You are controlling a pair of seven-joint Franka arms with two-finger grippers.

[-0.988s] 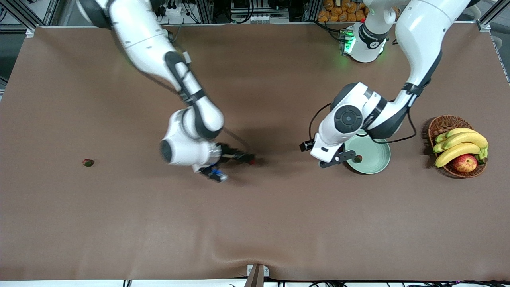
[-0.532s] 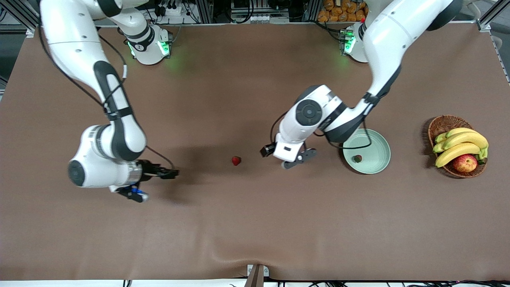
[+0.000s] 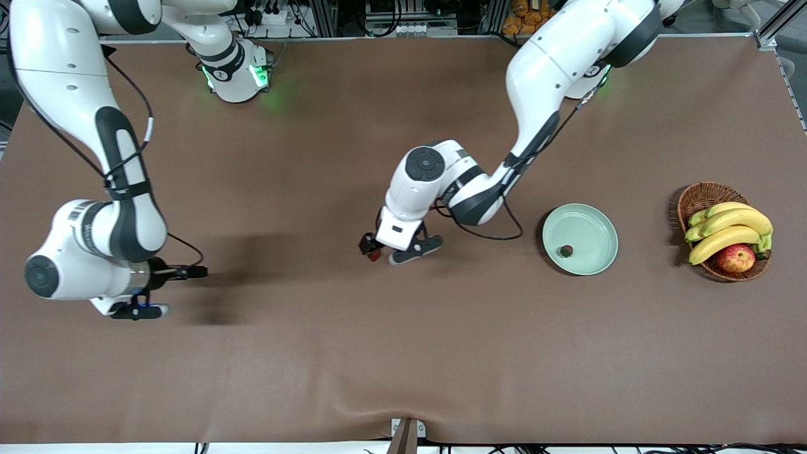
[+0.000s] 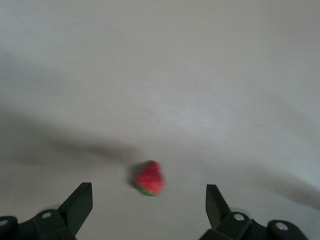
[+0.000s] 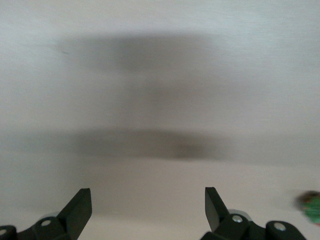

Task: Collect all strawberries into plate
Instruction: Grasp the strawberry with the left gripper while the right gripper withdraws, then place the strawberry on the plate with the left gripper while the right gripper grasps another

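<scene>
Left hand (image 3: 403,250) is low over the middle of the worktop (image 3: 403,353), fingers spread wide and empty, and there's a strawberry (image 3: 374,255) right at its tip; the left wrist view has that berry (image 4: 149,178) sitting on the cloth between the two open fingers (image 4: 75,207), not yet touched as far as one can tell. One berry (image 3: 566,251) already lies in the plate (image 3: 599,221), which sits toward the left arm's end, beside the fruit basket (image 3: 700,195). Over at the right arm's end, the right hand (image 3: 170,290) hangs low above the worktop, also wide open and holding nothing; a blurred bit of red and green shows at the edge of its wrist view (image 5: 311,205), likely the third berry, though the front view hides it. Now, how will this thing handle? Tiny, featherlight, probably soft, or slick if it's a plastic model, and rounded with a taper, so it may roll or squirt out of a hard pinch. Best bet looks like closing across the widest part of the red body, fingers straddling it evenly and coming right down to the cloth, not on the leafy top. A gentle squeeze should do; the weight is nothing. The risk, I'd say, is nudging it aside with one finger before the other arrives.
</scene>
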